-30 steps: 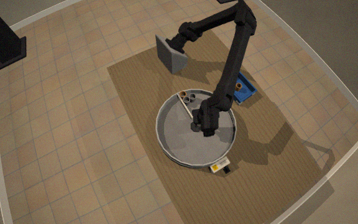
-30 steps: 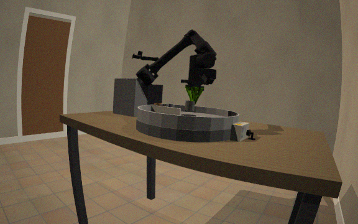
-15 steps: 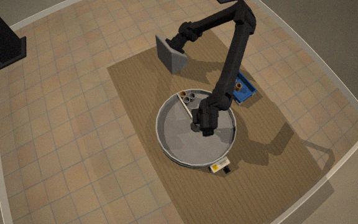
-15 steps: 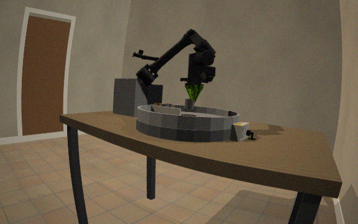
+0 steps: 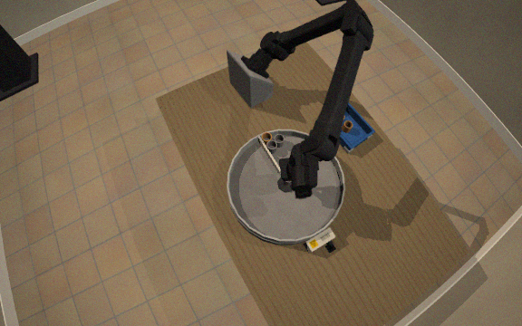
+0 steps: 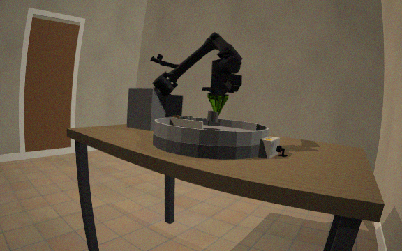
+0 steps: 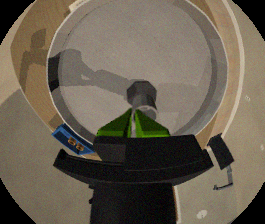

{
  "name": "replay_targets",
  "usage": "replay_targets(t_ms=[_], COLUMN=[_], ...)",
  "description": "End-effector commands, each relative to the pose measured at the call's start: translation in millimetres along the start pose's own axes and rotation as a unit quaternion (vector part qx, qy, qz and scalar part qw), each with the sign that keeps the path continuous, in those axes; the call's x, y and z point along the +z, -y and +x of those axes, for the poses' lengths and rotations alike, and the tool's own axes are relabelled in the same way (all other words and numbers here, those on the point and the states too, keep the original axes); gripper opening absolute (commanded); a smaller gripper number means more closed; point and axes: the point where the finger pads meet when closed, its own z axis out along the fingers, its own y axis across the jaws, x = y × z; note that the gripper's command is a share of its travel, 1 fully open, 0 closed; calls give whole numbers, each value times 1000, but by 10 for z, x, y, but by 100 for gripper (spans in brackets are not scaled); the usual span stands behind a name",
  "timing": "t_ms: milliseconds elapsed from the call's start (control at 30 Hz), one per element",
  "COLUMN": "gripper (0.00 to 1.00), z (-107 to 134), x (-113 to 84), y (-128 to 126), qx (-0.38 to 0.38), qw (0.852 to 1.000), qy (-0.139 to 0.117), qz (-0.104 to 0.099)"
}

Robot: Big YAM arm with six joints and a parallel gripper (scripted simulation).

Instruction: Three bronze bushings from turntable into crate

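My gripper (image 6: 218, 111) (image 7: 133, 111) is shut on a grey bushing (image 6: 213, 116) (image 7: 146, 103) and holds it upright, low over the middle of the turntable (image 5: 279, 222) (image 6: 211, 141) (image 7: 133, 40), near the dark hub (image 5: 284, 185) (image 7: 139, 90). The arm hides the fingers in the top view. On the turntable, one bronze bushing (image 5: 267, 136) and two grey bushings (image 5: 279, 139) (image 5: 272, 145) stand close together by the rim. The blue crate (image 5: 356, 136) (image 7: 60, 131) holds two bronze bushings (image 7: 72, 141) (image 7: 80, 147); the arm partly covers it in the top view.
A pale straight bar (image 5: 270, 155) (image 6: 187, 123) runs inward from the turntable's rim beside the standing bushings. The turntable has a raised wall all round. A white control box (image 5: 321, 240) (image 6: 271, 148) stands against its outside. The grey arm mount (image 5: 252, 83) (image 6: 142, 108) is beyond the turntable.
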Motion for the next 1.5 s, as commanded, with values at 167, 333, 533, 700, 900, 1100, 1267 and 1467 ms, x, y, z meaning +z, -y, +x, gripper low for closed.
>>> replay_targets(t_ms=[167,333,533,700,900,1100,1267,1467], gripper=[0,0,0,0,0,0,0,0], z=[-93,0,-46,-43,-47,-47,-47,-47], x=[-72,176,178,173,173,173,173,173], y=[-54,-7,50,-2,-13,-13,-13,-13], qx=[-6,2,6,2,1,1,1,1], qw=[1000,1000,1000,1000,1000,1000,1000,1000], qy=[15,-4,5,7,5,5,5,5], qz=[1,1,-2,-1,-1,-1,-1,-1])
